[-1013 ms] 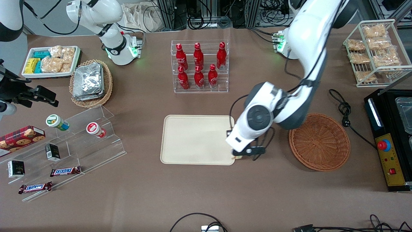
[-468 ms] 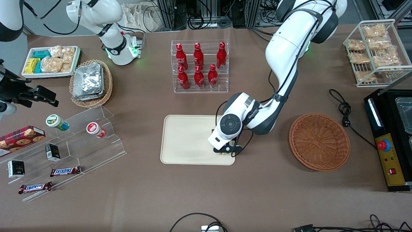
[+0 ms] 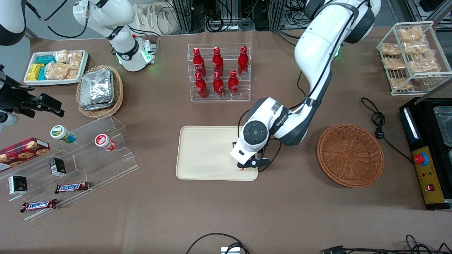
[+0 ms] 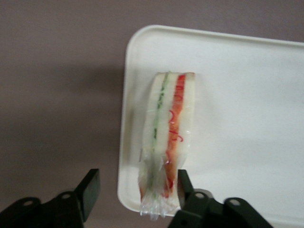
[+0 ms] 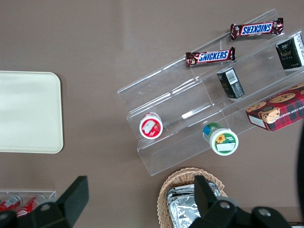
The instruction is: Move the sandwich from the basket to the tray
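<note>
Currently the jaws stand released, one finger (image 4: 183, 183) touching the wrapped sandwich (image 4: 167, 137), the other well clear. The gripper (image 4: 135, 194) hovers over the corner of the tray (image 3: 204, 151) nearest the basket (image 3: 350, 154). From the front, the arm hides most of the sandwich. Half a second ago the wrist sat slightly lower.

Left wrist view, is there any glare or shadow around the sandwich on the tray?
Left wrist view: the sandwich wrapper glints faintly, the tray looks washed out, and a soft dark shadow falls on the table beside it. The gripper jaws stand open, slightly blurred. Front view: lighting is even.
</note>
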Robot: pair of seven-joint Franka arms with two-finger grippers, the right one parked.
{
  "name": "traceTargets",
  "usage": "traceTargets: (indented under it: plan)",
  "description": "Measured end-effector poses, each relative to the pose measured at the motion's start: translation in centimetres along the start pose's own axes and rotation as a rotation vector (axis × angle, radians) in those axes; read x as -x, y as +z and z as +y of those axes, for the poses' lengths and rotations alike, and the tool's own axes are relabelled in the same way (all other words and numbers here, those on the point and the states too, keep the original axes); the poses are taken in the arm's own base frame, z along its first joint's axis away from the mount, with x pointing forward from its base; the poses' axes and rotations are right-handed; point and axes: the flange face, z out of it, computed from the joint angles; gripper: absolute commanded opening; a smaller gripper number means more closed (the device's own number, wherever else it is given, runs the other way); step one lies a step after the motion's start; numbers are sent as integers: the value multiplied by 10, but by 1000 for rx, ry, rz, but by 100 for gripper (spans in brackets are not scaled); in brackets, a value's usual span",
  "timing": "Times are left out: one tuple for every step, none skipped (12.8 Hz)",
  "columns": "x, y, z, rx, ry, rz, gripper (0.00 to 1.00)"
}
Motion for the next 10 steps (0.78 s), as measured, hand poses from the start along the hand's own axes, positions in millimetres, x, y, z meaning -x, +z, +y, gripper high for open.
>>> traceTargets:
  plan:
    - [7,-10,-8,-38,-4,19,100]
    - [13,-19,-18,-61,-10,28,100]
    - [17,-29,-34,-76,-21,33,100]
    - [20,-38,-55,-86,-39,34,100]
    - [23,-45,-75,-95,-53,32,100]
    - [26,-50,-93,-103,-59,27,100]
    - [30,-53,-110,-112,-53,23,100]
    - [32,-57,-128,-117,-41,19,100]
    - [32,-64,-152,-118,-29,19,100]
    - [29,-76,-180,-116,-27,21,100]
